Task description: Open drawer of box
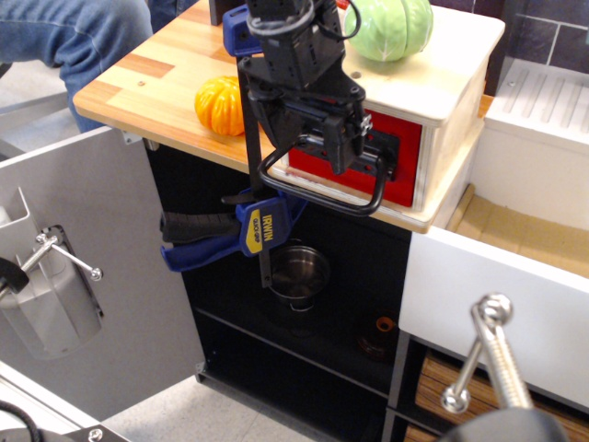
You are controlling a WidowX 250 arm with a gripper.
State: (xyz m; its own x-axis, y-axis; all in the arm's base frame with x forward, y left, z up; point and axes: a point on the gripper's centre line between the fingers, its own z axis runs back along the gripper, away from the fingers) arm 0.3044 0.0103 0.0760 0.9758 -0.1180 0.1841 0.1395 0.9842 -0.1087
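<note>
Since the drawer (396,161) is shut flush in the box (451,78), I read it as a light plywood slide that should move with a modest, straight pull. The box sits at about one o'clock in my view, at the edge of the wooden counter (138,83), and a blue bar clamp (250,138) at its left corner looks to pin it down, so I judge it will stay put. The place to hold is the black loop handle (322,180): stiff, rounded, probably a bit slick, so I would hook its front bar. My gripper (308,138) hangs in front of the red panel with its fingers (342,145) spread, closed on nothing, just above the loop. A green cabbage (388,26) rests on the box at twelve o'clock; a jerky pull might roll it.
</note>
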